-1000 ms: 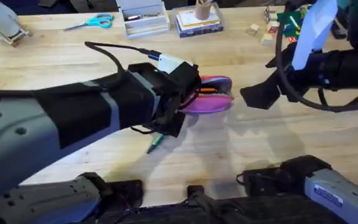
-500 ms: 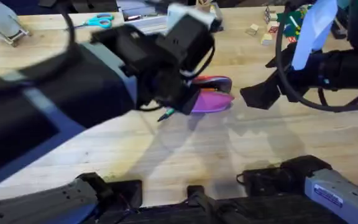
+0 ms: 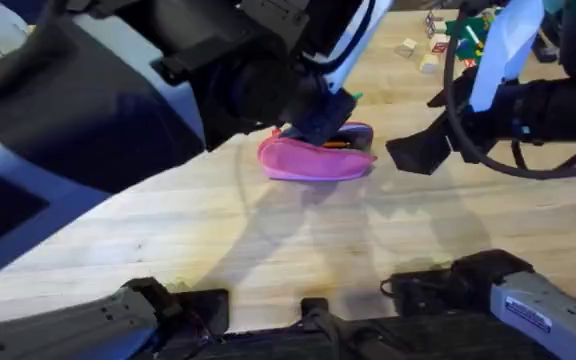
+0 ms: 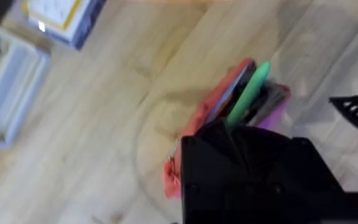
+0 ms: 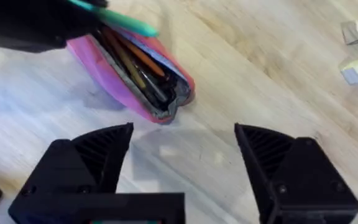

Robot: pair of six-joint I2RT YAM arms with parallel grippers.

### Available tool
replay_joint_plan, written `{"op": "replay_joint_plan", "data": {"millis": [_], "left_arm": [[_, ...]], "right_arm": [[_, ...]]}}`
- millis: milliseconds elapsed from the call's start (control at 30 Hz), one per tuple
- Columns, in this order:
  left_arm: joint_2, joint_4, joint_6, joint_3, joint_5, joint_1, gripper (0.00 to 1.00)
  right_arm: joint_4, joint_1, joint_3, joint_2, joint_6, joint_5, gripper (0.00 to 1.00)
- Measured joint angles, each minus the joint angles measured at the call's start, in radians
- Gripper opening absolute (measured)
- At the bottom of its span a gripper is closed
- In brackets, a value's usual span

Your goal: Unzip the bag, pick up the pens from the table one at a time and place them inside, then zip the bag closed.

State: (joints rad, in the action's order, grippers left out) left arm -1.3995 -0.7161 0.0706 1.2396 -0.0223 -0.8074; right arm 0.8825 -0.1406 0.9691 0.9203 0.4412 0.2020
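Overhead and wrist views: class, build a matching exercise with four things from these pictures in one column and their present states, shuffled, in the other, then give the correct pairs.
Things:
1. bag
2. green pen
3. left gripper
4. right gripper

States:
A. open, holding nothing, beside the pouch
B. lying unzipped on the table, pens inside
C. held in the air over the pouch's opening
D. shut on a pen

Pairs: 1-B, 2-C, 3-D, 4-A

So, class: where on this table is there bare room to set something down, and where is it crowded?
Bare table lies between the pink bag and the arm bases. It is crowded at the bag, where the left gripper holds a green pen, and along the far edge with wooden blocks.
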Motion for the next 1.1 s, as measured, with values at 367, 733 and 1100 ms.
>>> {"op": "replay_joint_plan", "data": {"millis": [367, 733, 1100], "left_arm": [[-0.032, 0.188, 0.217, 0.004, 0.102, 0.0, 0.043], [-0.189, 0.232, 0.257, 0.005, 0.217, 0.004, 0.043], [-0.24, 0.155, 0.267, 0.005, 0.27, 0.056, 0.043]], "right_arm": [[-0.007, 0.0, 0.0, 0.0, 0.0, 0.0, 0.998], [-0.008, 0.006, 0.0, 0.0, -0.015, -0.003, 0.998], [-0.008, 0.006, 0.0, 0.0, -0.015, -0.003, 0.998]]}}
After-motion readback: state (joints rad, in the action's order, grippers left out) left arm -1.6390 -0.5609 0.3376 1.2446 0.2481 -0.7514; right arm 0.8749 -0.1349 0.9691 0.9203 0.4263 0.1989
